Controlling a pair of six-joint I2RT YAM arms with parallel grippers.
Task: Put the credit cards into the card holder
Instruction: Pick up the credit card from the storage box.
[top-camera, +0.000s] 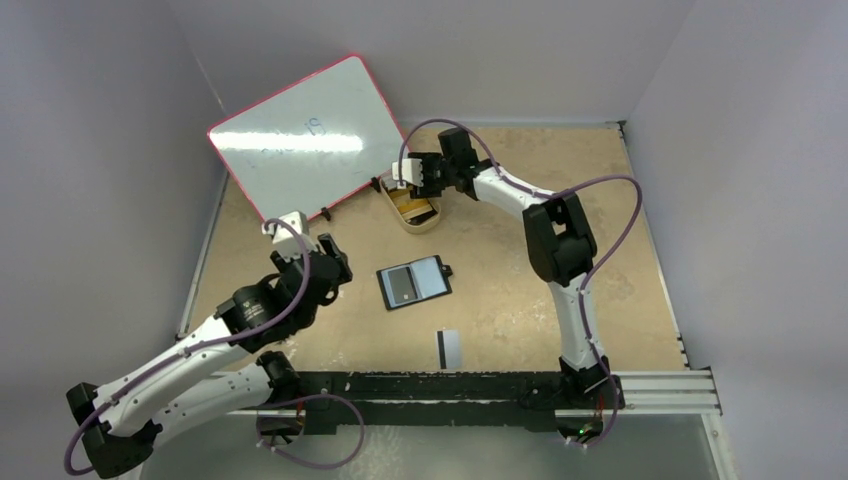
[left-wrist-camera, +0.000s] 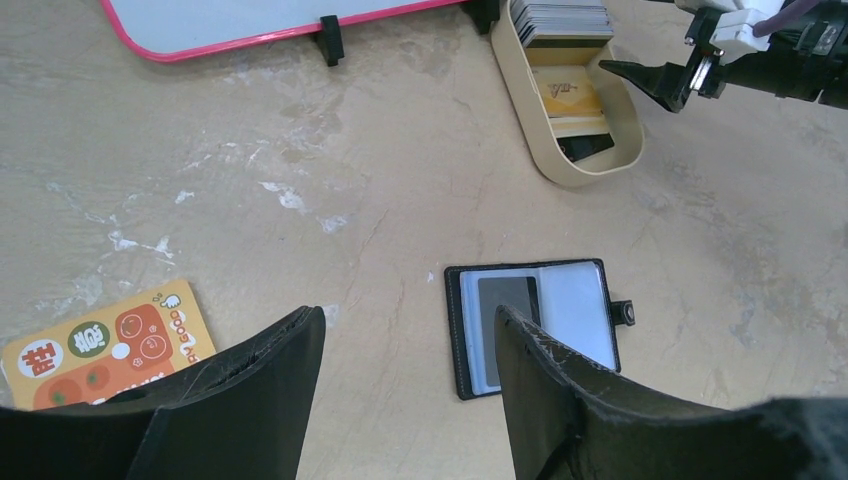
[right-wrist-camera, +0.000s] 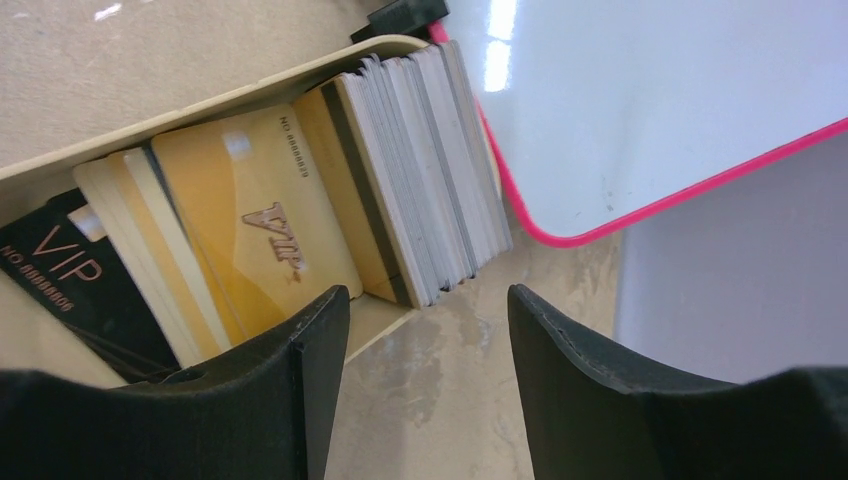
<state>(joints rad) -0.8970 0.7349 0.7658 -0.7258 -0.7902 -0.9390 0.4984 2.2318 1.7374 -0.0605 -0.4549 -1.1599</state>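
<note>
My right gripper (right-wrist-camera: 425, 300) hangs partly open, empty, over the tan tray (right-wrist-camera: 200, 100) in the upper centre, above its tightly packed credit cards (right-wrist-camera: 420, 170). I fear to pinch several together or drag the tray. The card holder (top-camera: 414, 283) lies open at mid-frame.

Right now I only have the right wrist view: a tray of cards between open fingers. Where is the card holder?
Observer: The card holder lies open mid-table, nearer the arm bases than the tray.
Operator: Is anything in it yet?
Observer: One grey card sits in its left half, as the top view shows it.
Operator: Are any cards loose on the table?
Observer: One pale card with a black stripe lies flat near the front edge, apart from the holder.
</note>
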